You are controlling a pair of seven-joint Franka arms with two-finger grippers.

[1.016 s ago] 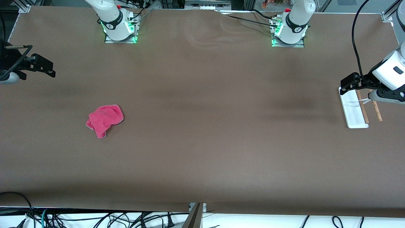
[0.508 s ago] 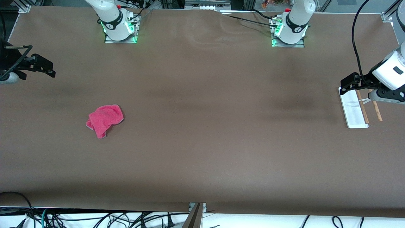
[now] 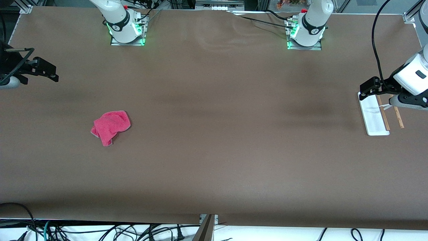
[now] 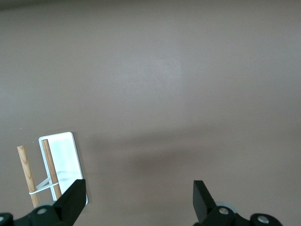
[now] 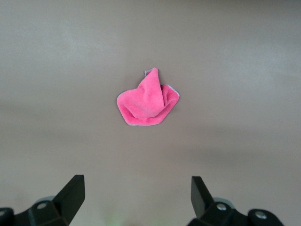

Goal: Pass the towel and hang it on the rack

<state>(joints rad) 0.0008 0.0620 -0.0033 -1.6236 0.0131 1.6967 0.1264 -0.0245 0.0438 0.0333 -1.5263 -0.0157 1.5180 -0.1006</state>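
Note:
The pink-red towel [image 3: 110, 124] lies crumpled on the brown table toward the right arm's end; it also shows in the right wrist view [image 5: 148, 101]. The rack [image 3: 374, 117], a white base with two thin wooden rods [image 3: 398, 115], stands at the left arm's end and shows in the left wrist view [image 4: 63, 157]. My right gripper [image 3: 48, 72] is open and empty in the air over the table's edge at its own end, apart from the towel; its jaws show in its wrist view [image 5: 136, 195]. My left gripper [image 3: 367, 88] is open and empty over the rack's end nearest the bases [image 4: 139, 200].
The two arm bases [image 3: 127, 30] [image 3: 306, 33] stand along the table edge farthest from the front camera. A black cable [image 3: 376, 43] hangs to the left arm's wrist. Loose cables [image 3: 67, 231] lie below the table edge nearest the camera.

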